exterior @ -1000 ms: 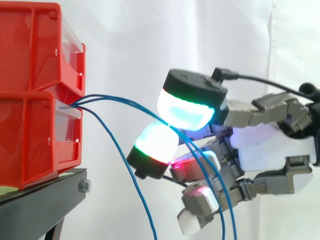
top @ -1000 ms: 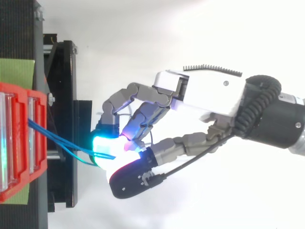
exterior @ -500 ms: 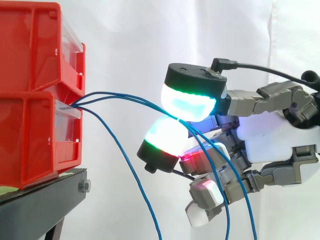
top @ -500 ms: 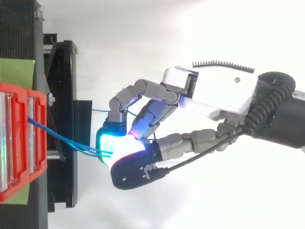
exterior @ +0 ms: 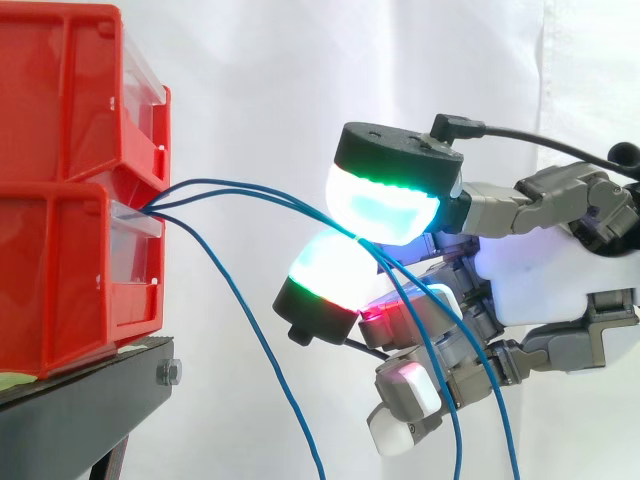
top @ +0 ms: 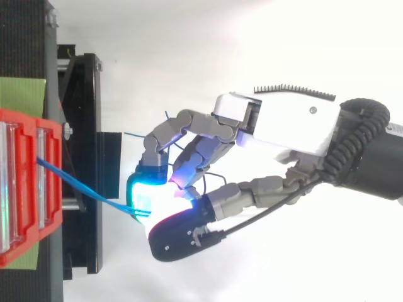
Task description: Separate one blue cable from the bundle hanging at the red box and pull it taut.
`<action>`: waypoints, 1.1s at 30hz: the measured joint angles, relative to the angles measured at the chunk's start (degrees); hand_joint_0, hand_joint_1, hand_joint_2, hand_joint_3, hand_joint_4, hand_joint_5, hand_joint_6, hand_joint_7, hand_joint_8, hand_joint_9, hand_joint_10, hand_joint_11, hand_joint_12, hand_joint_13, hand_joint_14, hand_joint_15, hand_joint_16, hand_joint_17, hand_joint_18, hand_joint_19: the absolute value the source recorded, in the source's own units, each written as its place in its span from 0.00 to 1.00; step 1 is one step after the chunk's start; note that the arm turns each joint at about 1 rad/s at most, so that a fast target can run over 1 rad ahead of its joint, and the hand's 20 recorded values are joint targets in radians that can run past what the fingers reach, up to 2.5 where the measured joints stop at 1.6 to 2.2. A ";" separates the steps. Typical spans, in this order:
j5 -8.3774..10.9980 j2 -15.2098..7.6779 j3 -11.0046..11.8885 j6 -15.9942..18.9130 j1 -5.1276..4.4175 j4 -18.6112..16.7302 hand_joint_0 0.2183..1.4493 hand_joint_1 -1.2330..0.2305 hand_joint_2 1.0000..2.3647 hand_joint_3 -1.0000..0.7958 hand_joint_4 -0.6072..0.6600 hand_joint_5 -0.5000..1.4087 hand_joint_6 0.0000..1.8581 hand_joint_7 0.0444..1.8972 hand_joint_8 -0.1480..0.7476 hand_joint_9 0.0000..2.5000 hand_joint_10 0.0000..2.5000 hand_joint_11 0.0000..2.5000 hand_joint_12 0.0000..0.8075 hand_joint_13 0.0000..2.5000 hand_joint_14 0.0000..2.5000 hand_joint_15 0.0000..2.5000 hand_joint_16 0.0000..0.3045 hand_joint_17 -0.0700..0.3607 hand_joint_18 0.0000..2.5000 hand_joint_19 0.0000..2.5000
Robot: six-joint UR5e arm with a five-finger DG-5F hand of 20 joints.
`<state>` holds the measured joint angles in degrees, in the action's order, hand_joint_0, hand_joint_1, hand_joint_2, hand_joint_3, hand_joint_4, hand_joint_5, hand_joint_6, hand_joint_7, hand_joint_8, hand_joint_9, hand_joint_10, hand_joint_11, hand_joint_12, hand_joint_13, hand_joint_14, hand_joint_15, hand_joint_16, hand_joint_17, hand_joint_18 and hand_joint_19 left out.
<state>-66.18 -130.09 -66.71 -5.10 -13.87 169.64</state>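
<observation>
Blue cables (exterior: 270, 197), two of them, run from the lower red bin (exterior: 60, 280) into the pinch of my hand's (exterior: 540, 285) fingertips (exterior: 385, 205), a third cable (exterior: 250, 335) hanging free, so I judge separation incomplete.

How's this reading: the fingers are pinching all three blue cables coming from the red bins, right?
Not all three. The side view shows the fingers pinching two blue cables; the third cable hangs free from the red bins, clear of them.
</observation>
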 measured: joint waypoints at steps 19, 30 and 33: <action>0.09 0.00 -0.02 0.17 -0.19 -0.08 0.35 0.33 0.00 0.28 0.48 0.14 0.51 0.48 0.41 0.44 0.00 0.61 0.44 0.37 0.01 0.36 0.15 0.40 0.26 0.22; 0.12 0.01 -0.01 0.35 -0.50 -0.10 0.26 0.38 0.00 0.28 0.52 0.15 0.49 0.48 0.43 0.47 0.00 0.62 0.46 0.39 0.01 0.36 0.16 0.42 0.27 0.23; 0.27 0.01 -0.01 0.35 -0.59 -0.10 0.27 0.33 0.00 0.28 0.53 0.15 0.49 0.48 0.43 0.47 0.00 0.62 0.45 0.40 0.01 0.38 0.16 0.42 0.27 0.23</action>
<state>-65.91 -130.08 -66.72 -4.75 -14.46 169.54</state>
